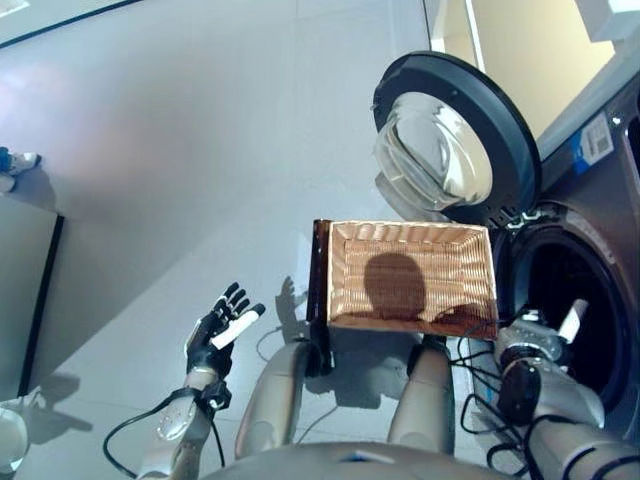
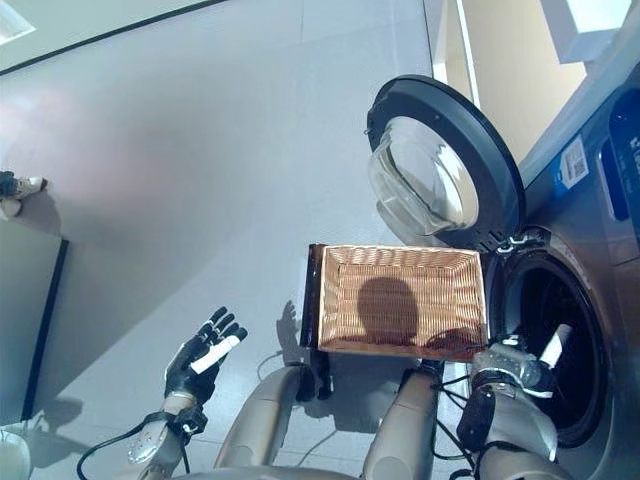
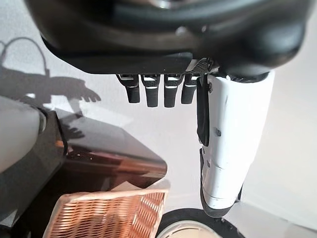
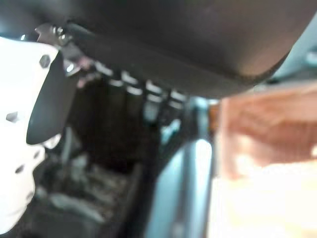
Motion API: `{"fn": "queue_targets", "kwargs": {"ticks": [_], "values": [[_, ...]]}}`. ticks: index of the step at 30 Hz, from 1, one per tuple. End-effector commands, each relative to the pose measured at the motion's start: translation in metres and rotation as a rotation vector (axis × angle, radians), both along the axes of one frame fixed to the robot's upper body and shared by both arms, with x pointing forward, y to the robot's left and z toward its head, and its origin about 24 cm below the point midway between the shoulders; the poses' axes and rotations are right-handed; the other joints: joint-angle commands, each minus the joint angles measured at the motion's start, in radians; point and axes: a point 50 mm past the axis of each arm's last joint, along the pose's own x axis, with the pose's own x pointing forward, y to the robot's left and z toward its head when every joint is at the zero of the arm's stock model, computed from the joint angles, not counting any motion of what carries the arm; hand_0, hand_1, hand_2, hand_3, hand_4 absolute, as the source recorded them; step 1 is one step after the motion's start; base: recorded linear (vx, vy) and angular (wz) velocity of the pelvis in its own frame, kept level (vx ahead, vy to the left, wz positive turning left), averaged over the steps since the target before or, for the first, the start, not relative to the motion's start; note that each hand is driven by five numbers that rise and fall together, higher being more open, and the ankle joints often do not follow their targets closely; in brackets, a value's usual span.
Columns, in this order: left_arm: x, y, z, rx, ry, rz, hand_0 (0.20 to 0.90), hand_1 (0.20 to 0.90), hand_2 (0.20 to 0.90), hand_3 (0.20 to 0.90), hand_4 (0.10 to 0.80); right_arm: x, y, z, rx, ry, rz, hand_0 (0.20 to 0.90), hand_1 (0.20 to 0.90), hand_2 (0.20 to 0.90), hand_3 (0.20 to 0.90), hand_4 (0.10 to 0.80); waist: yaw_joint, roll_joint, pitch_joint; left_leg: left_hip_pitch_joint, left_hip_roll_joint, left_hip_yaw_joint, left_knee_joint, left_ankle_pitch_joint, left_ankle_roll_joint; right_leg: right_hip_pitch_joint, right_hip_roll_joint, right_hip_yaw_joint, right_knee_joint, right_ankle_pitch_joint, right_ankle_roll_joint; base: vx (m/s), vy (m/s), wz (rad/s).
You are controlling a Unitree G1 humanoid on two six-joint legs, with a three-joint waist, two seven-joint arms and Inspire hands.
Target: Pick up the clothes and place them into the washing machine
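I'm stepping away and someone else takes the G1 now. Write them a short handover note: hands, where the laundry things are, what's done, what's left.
Left hand: open, fingers straight, empty, held over the floor left of the basket.
Right hand: at the mouth of the washing machine drum; its fingers look straight in the right wrist view, holding nothing visible.
Wicker basket: in front of the robot beside the machine, and empty.
Machine door: swung fully open.
Done: no clothes remain in the basket or on the visible floor; dim shapes inside the drum may be the clothes, but I cannot confirm.
Left: check the drum, withdraw the right hand.
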Motion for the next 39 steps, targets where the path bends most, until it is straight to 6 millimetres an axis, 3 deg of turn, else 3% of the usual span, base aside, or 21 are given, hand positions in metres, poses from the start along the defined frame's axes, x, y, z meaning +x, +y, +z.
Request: {"fn": "queue_targets", "kwargs": {"ticks": [1, 10, 11, 12, 13, 19, 28, 31, 33, 39], "values": [[0.016, 0.034, 0.034, 0.09, -0.186, 0.062, 0.9, 0.9, 0.9, 0.9, 0.8, 0.004, -0.016, 0.016, -0.162, 0.014, 0.08, 0.9, 0.9, 0.9, 0.9, 0.8, 0.014, -0.037, -0.017, 0.04, -0.007, -0.02, -0.057, 0.008, -0.057, 0.071, 0.035, 0.031, -0.128, 0.196, -0.018, 0.006, -0.026, 0.05], [0.017, 0.043, 0.033, 0.125, -0.179, 0.088, 0.9, 0.9, 0.9, 0.9, 0.8, 0.016, 0.019, 0.002, -0.201, 0.07, 0.303, 0.9, 0.9, 0.9, 0.9, 0.8, 0.024, -0.085, -0.025, 0.119, -0.013, -0.034, -0.161, 0.057, -0.063, 0.179, 0.031, -0.008, -0.27, 0.268, -0.007, 0.022, -0.02, 0.05], [0.016, 0.044, 0.029, 0.132, -0.161, 0.101, 0.9, 0.9, 0.9, 0.9, 0.8, 0.018, 0.034, -0.005, -0.191, 0.065, 0.362, 0.9, 0.9, 0.9, 0.9, 0.8, 0.025, -0.1, -0.033, 0.152, -0.006, -0.035, -0.196, 0.061, -0.069, 0.215, 0.038, -0.018, -0.313, 0.274, -0.002, 0.053, -0.04, -0.05], [0.015, 0.044, 0.029, 0.134, -0.161, 0.102, 0.9, 0.9, 0.9, 0.9, 0.8, 0.018, 0.035, -0.006, -0.19, 0.066, 0.363, 0.9, 0.9, 0.9, 0.9, 0.8, 0.023, -0.101, -0.03, 0.159, -0.007, -0.035, -0.204, 0.065, -0.069, 0.223, 0.038, -0.02, -0.321, 0.278, -0.002, 0.113, -0.078, -0.09], [0.015, 0.044, 0.023, 0.139, -0.132, 0.113, 0.9, 0.9, 0.9, 0.9, 0.8, 0.017, 0.053, -0.016, -0.179, 0.085, 0.444, 0.9, 0.9, 0.9, 0.9, 0.8, 0.023, -0.124, -0.045, 0.193, 0.001, -0.035, -0.256, 0.097, -0.074, 0.26, 0.043, -0.028, -0.377, 0.307, 0.003, 0.077, -0.062, -0.09], [0.011, 0.044, 0.007, 0.16, -0.062, 0.144, 0.9, 0.9, 0.9, 0.9, 0.8, 0.005, 0.083, -0.036, -0.221, 0.166, 0.654, 0.9, 0.9, 0.9, 0.9, 0.8, 0.019, -0.167, -0.072, 0.314, 0.013, -0.029, -0.379, 0.14, -0.087, 0.379, 0.067, -0.058, -0.512, 0.356, 0.015, 0.1, -0.055, -0.08], [0.003, 0.043, -0.011, 0.177, 0.026, 0.166, 0.9, 0.9, 0.9, 0.9, 0.8, -0.025, 0.09, -0.054, -0.236, 0.198, 0.762, 0.9, 0.9, 0.9, 0.9, 0.8, 0.006, -0.195, -0.147, 0.465, 0.031, -0.015, -0.544, 0.203, -0.108, 0.498, 0.091, -0.103, -0.601, 0.373, 0.026, 0.101, -0.022, -0.03], [0.001, 0.042, -0.016, 0.186, 0.054, 0.169, 0.9, 0.9, 0.9, 0.9, 0.8, -0.031, 0.093, -0.057, -0.293, 0.248, 0.877, 0.9, 0.9, 0.9, 0.9, 0.8, -0.003, -0.2, -0.176, 0.514, 0.041, -0.01, -0.613, 0.233, -0.119, 0.529, 0.107, -0.113, -0.63, 0.373, 0.027, 0.081, -0.021, 0.0], [-0.001, 0.041, -0.021, 0.195, 0.077, 0.16, 0.9, 0.9, 0.9, 0.9, 0.8, -0.037, 0.094, -0.06, -0.378, 0.366, 1.02, 0.9, 0.9, 0.9, 0.9, 0.8, -0.008, -0.203, -0.193, 0.525, 0.05, -0.004, -0.627, 0.237, -0.125, 0.545, 0.117, -0.12, -0.651, 0.375, 0.027, 0.047, -0.028, 0.0], [-0.007, 0.038, -0.031, 0.214, 0.13, 0.148, 0.9, 0.9, 0.9, 0.9, 0.8, -0.054, 0.098, -0.068, -0.496, 0.52, 1.221, 0.9, 0.9, 0.9, 0.9, 0.8, -0.02, -0.202, -0.232, 0.555, 0.059, 0.012, -0.634, 0.234, -0.131, 0.571, 0.13, -0.12, -0.666, 0.372, 0.028, 0.036, -0.021, -0.02]]}}
